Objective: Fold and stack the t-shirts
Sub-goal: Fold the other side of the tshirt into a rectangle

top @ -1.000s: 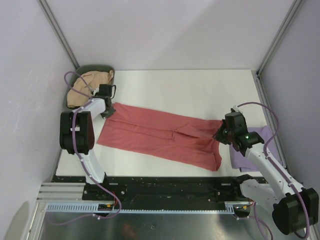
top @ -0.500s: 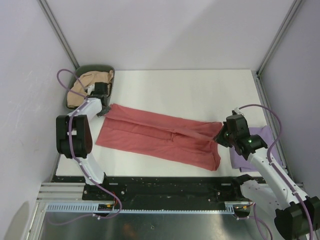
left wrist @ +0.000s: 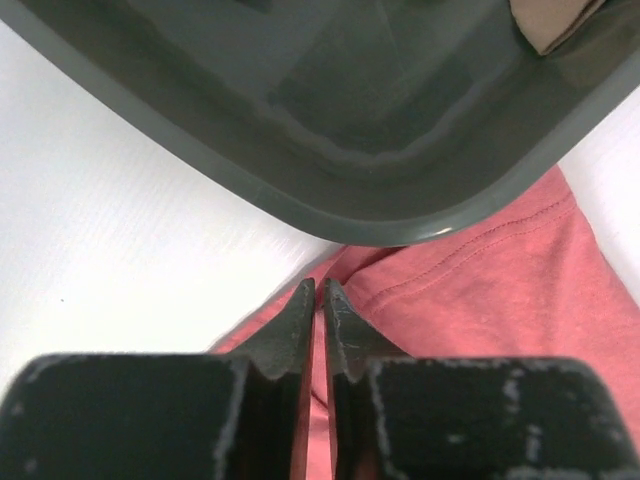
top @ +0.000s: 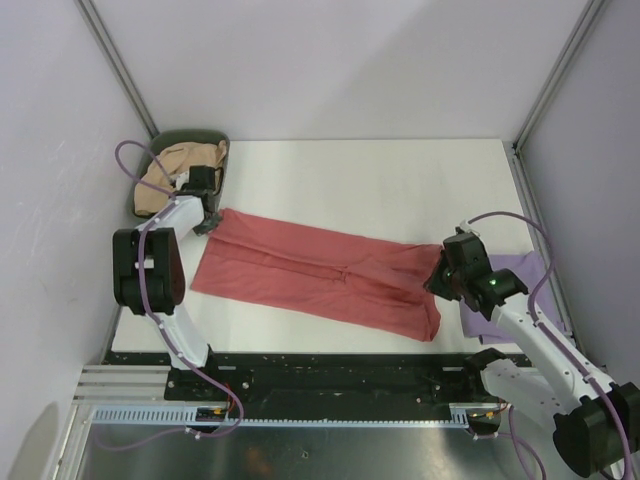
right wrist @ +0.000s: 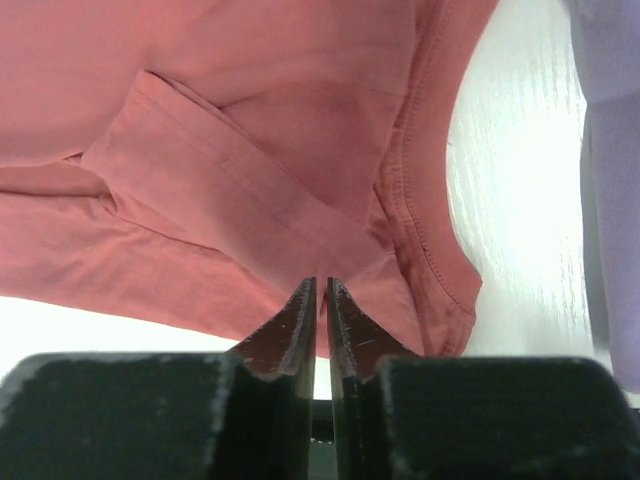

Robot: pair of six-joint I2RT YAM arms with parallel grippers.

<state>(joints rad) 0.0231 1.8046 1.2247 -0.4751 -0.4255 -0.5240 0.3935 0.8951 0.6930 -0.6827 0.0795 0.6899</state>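
The salmon-red cotton t-shirt (top: 320, 275) lies flat on the white table (top: 400, 180), folded into a long strip. The left gripper (left wrist: 319, 290) sits at the strip's far left corner and the right gripper (right wrist: 321, 285) at its right end, probably so that the strip is laid out straight for the next fold. Both sets of jaws are nearly together (only a hairline slit shows), with no cloth visibly pinched. The pale lavender t-shirt (top: 525, 268) lies just right of the strip. The tan-beige t-shirt (top: 175, 170) sits in the dark green oval plastic bin (top: 190, 138), beyond the strip's left corner.
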